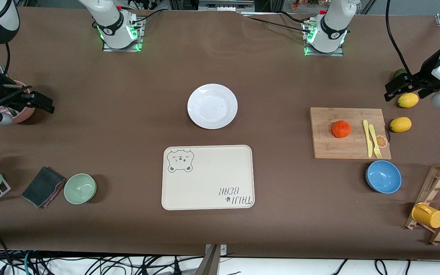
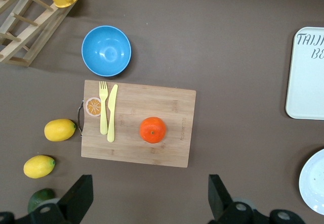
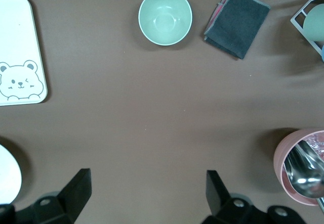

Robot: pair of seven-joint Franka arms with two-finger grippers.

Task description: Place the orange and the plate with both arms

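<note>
Right gripper (image 1: 46,104) up over the right arm's end of the table, beside a pink cup (image 1: 23,110); fingers spread wide, nothing between them. Green bowl (image 1: 80,188) and dark cloth (image 1: 43,186) nearer the camera. Plate (image 1: 212,106) mid-table, bare, just farther from the camera than the bear tray (image 1: 207,177), apart from it. Orange (image 1: 341,129) on the cutting board (image 1: 348,133), toward the left arm's end, beside yellow fork and knife (image 1: 372,138). Blue bowl (image 1: 383,176) nearer the camera. Left gripper (image 1: 390,93) aloft over two lemons (image 1: 408,100), jaws fully apart, empty.
</note>
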